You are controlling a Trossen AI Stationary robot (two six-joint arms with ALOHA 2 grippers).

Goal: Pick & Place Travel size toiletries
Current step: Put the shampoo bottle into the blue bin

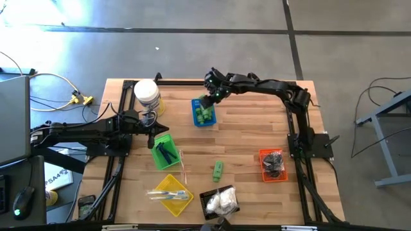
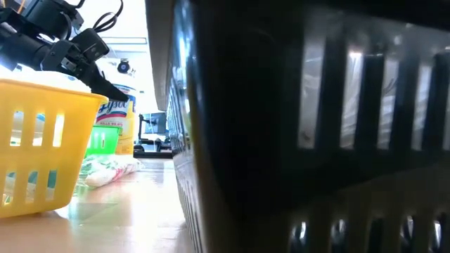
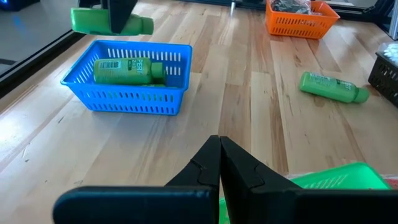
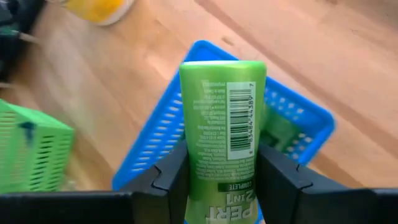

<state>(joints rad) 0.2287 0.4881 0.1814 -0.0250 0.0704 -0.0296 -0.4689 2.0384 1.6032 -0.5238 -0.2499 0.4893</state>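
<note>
My right gripper (image 1: 209, 101) hovers over the blue basket (image 1: 204, 114) near the table's far side, shut on a bright green bottle (image 4: 224, 143). More green bottles (image 3: 127, 70) lie inside that basket. One green bottle (image 1: 218, 169) lies on its side on the bare wood. My left gripper (image 3: 219, 155) is shut and touches nothing, just above the green basket (image 1: 164, 151). White packets (image 1: 221, 202) fill the black basket, pale sticks (image 1: 170, 192) lie in the yellow one, and black pieces (image 1: 273, 160) in the orange one. My right gripper pinches the green bottle's body (image 4: 217, 168) between its two fingers, one on each side. The fingers (image 3: 118, 12) come from above and lie across the bottle. It lies level and is lifted clear above the blue basket, cap end (image 3: 144, 25) sticking out sideways.
The big white jar with a yellow label (image 1: 148, 96) stands at the far left, close to my left arm. The yellow basket (image 2: 42, 140) and black basket (image 2: 316, 126) sit at the near edge. Bare wood lies between the blue basket and the orange basket (image 3: 301, 18).
</note>
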